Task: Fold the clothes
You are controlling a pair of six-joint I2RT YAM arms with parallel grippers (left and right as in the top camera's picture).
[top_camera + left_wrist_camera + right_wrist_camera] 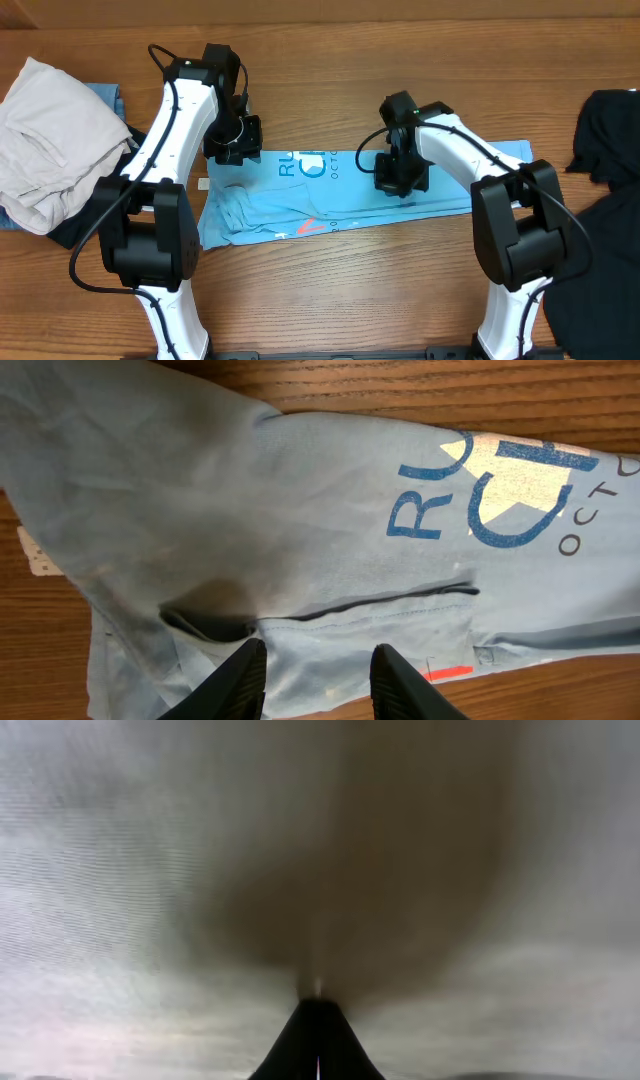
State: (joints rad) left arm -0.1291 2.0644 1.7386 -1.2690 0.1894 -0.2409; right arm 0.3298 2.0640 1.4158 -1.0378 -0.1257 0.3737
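Overhead: light sky-blue printed T-shirt [262,200] lies on brown wooden table [350,295]; left gripper [320,652] fingers spread over the cloth, right gripper [318,1007] fingers pressed together, tip against cloth.

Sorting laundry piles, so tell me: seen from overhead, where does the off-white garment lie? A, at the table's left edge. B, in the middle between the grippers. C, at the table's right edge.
A: the off-white garment is heaped at the left edge, while the T-shirt fills the middle.
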